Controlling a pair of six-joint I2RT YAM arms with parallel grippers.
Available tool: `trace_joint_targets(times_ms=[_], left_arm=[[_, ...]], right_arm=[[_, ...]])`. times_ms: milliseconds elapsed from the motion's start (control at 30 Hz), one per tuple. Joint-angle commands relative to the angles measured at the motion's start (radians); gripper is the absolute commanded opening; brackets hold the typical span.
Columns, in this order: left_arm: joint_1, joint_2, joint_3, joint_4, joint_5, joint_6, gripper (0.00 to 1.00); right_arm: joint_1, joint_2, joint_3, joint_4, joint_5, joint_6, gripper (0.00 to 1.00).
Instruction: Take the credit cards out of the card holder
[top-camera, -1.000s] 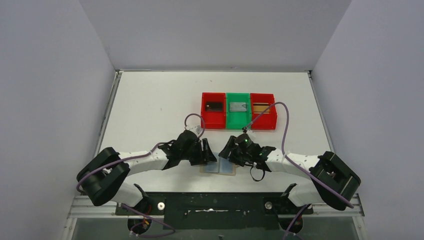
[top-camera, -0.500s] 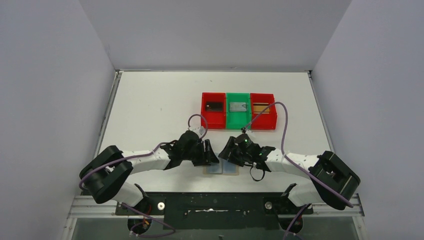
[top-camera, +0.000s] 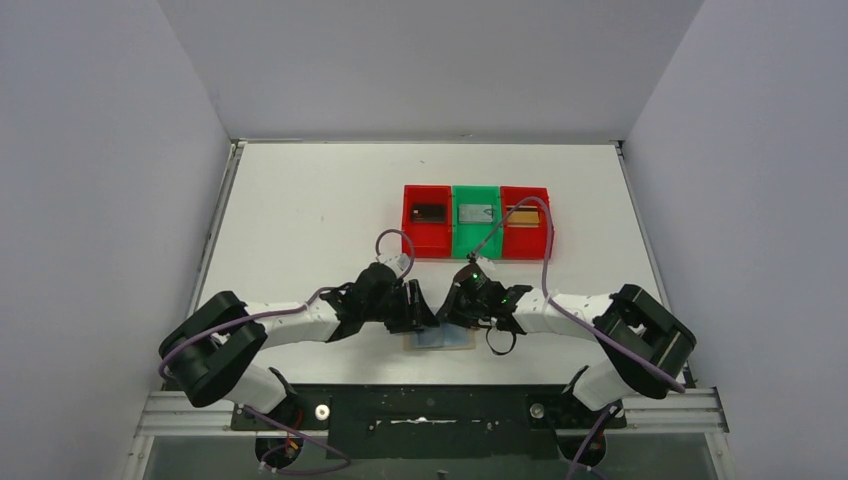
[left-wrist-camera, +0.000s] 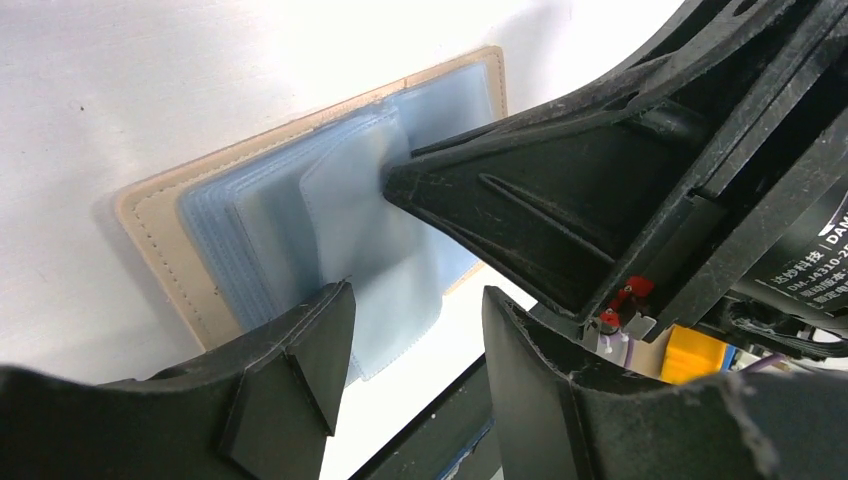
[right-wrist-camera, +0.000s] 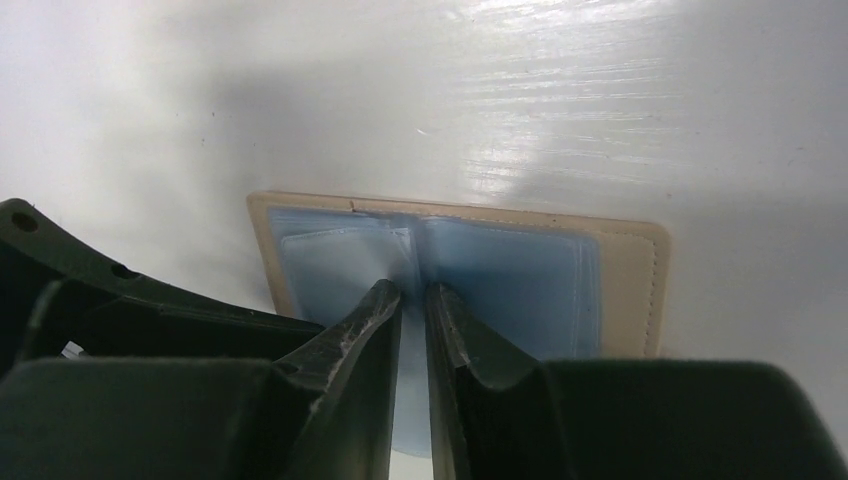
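card holder (top-camera: 441, 341) lies open flat on table (top-camera: 300, 220) at the near edge, directly under both hands. Right hand (right-wrist-camera: 412, 292) nearly closed, pinching a pale blue sleeve leaf (left-wrist-camera: 350, 200) at the centre fold. Left hand (left-wrist-camera: 415, 305) half open, holding nothing, tips over the holder's left part. From above, the hands hide its far half. Row of trays (top-camera: 477, 251) well behind, holding dark card (top-camera: 428, 212), grey card (top-camera: 477, 213), tan card (top-camera: 521, 214). Holder's long axis runs left-right, fold across it.
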Motion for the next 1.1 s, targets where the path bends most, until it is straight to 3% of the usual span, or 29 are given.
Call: trace_joint_targets(times_ms=[0,333,667,833,1067], left_arm=[[-0.002,-0.019,-0.005,0.065,0.008,-0.003,0.49],[0.008,-0.116,-0.005,0.000,-0.082,0.006,0.53],[0.006,-0.017,0.032,0.006,-0.008,0.021,0.54],[-0.025,-0.074,0.071,-0.140,-0.183,0.026,0.56],[-0.005,-0.050,0.051,-0.093,-0.095,0.052,0.58]], right_arm=[[0.004,-0.002,-0.012,-0.038,0.032,0.013,0.13],[-0.079,-0.117,-0.192,0.178,-0.045,0.115,0.12],[-0.135,-0.095,-0.347,0.430,-0.135,0.232,0.14],[-0.145,-0.094,-0.351,0.398,-0.127,0.226,0.13],[-0.146,-0.123,-0.335,0.308,-0.079,0.220,0.13]])
